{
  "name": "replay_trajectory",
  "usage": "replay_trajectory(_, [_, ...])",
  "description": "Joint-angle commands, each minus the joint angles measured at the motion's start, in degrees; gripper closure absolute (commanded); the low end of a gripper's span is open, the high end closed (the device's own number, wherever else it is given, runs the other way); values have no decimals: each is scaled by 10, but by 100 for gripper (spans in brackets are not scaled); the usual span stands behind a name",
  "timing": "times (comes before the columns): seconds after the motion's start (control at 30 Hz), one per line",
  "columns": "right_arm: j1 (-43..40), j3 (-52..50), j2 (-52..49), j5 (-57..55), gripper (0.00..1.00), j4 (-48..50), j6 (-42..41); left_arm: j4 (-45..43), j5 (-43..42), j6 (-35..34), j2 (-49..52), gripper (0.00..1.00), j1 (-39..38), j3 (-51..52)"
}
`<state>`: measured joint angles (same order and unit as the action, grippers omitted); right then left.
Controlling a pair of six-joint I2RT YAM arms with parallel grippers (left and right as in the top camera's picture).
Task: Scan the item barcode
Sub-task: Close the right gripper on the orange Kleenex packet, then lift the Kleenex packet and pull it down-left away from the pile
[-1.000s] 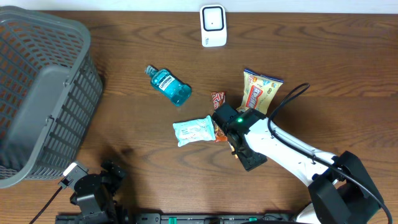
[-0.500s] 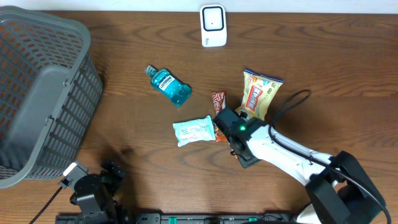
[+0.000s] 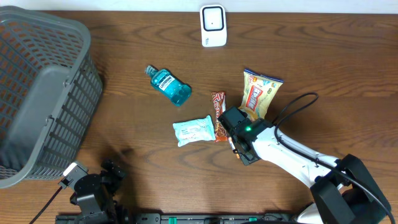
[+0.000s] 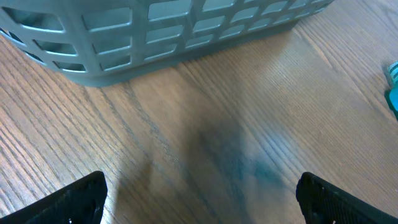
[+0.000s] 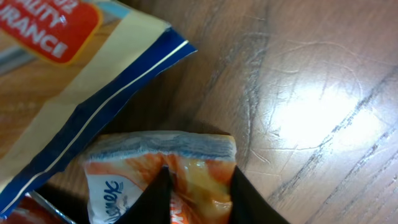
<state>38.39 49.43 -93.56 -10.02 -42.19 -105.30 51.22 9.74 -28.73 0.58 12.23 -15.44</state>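
Wood tabletop (image 3: 348, 74): your right fingers (image 5: 155, 200) are closing around the orange packet (image 5: 199, 155); your left fingers (image 4: 69, 202) hang wide apart near the basket (image 4: 186, 28).

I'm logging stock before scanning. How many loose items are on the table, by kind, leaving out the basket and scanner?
Bottles: 1 (blue bottle)
Packets: 4 (pale blue packet, orange packet, red packet, yellow bag)
Total: 5
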Motion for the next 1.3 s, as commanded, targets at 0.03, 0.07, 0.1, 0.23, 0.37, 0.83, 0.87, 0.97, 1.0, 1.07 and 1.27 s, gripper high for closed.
replay_trajectory(0.03, [-16,-28,-20,-3,74,-13,13,22,1,3,-3,2,2,2])
replay_trajectory(0.07, [-16,-28,-20,-3,66,-13,13,22,1,3,-3,2,2,2])
replay_trajectory(0.1, [-16,-28,-20,-3,57,-13,13,22,1,3,-3,2,2,2])
replay_trajectory(0.23, [-16,-31,-20,-4,48,-14,12,22,1,3,-3,2,2,2])
replay_trajectory(0.37, [-16,-77,-26,-14,70,56,12,22,1,3,-3,2,2,2])
replay_trajectory(0.83, [-35,-60,26,5,99,14,88,22,1,3,-3,2,2,2])
replay_trajectory(0.87, [-37,-51,43,6,99,9,139,22,1,3,-3,2,2,2])
replay_trajectory(0.97, [-45,-28,97,62,99,-1,285,22,1,3,-3,2,2,2])
replay_trajectory(1.0, [-50,-23,118,104,99,-1,334,22,1,3,-3,2,2,2])
replay_trajectory(1.07, [-59,-21,162,206,99,2,405,22,1,3,-3,2,2,2])
replay_trajectory(1.27, [-70,-21,243,438,92,-3,501,22,1,3,-3,2,2,2])
